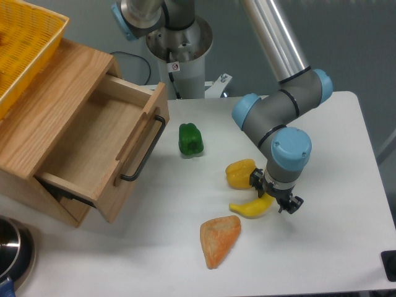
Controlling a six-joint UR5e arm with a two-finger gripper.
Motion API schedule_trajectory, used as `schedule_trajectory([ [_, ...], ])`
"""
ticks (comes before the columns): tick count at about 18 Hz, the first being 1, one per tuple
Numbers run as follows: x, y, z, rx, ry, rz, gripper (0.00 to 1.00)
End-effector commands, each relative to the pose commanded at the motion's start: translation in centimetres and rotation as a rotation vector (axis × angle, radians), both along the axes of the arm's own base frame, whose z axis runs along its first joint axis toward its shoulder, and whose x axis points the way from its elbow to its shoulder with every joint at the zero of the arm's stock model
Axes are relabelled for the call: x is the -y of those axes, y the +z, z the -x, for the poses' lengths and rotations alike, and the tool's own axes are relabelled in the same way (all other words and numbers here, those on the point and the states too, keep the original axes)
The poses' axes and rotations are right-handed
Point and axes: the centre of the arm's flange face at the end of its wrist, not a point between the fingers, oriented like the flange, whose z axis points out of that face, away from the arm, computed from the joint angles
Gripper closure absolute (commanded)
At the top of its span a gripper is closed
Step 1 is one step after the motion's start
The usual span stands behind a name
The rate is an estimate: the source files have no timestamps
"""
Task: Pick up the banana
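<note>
Orange wedge [219, 239], lower centre; banana [250, 208] just above it on my surface [334, 247].
Gripper [272, 199] down over banana's right end; its jaws are open. Yellow pepper [239, 173] beside.

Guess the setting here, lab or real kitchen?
Likely a robot lab tabletop, not a kitchen: arm base bolted by a plain white table, toy produce like the banana and green pepper, plus a standalone wooden drawer unit.
</note>
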Motion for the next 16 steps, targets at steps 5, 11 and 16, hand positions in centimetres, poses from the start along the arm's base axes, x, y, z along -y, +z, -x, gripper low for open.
schedule_trajectory([
  [5, 0.1, 0.2, -0.1, -0.001, 0.0, 0.001, 0.96],
  [11, 0.0, 0.7, 0.0, -0.009, -0.003, -0.003, 0.41],
  [16, 0.1, 2.8, 0.4, -0.036, 0.0, -0.023, 0.27],
])
